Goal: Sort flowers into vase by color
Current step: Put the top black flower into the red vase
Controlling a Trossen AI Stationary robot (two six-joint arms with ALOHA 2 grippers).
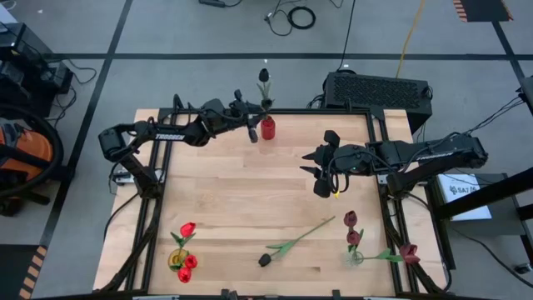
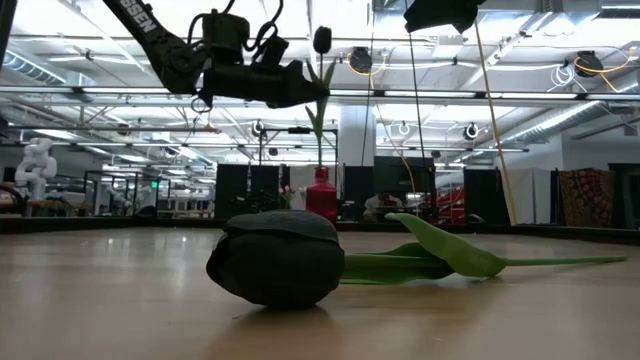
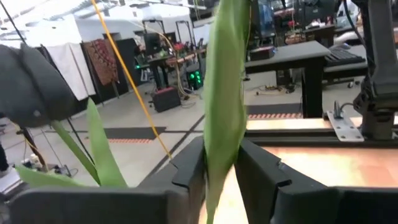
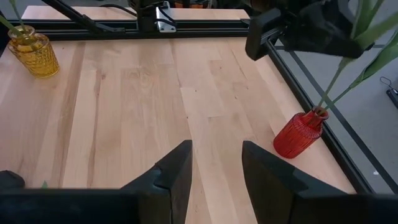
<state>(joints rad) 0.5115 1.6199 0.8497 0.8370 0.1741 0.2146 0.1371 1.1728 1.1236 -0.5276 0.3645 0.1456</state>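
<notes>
My left fingers (image 1: pixel 252 127) are releasing a black tulip (image 1: pixel 264 75) upright, stem in the red vase (image 1: pixel 267 128); right fingers (image 1: pixel 320 171) are waiting open.

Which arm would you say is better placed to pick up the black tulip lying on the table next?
Right. The right gripper is open and empty, nearer the loose black tulip. The left gripper is busy releasing a flower stem at the red vase.
</notes>
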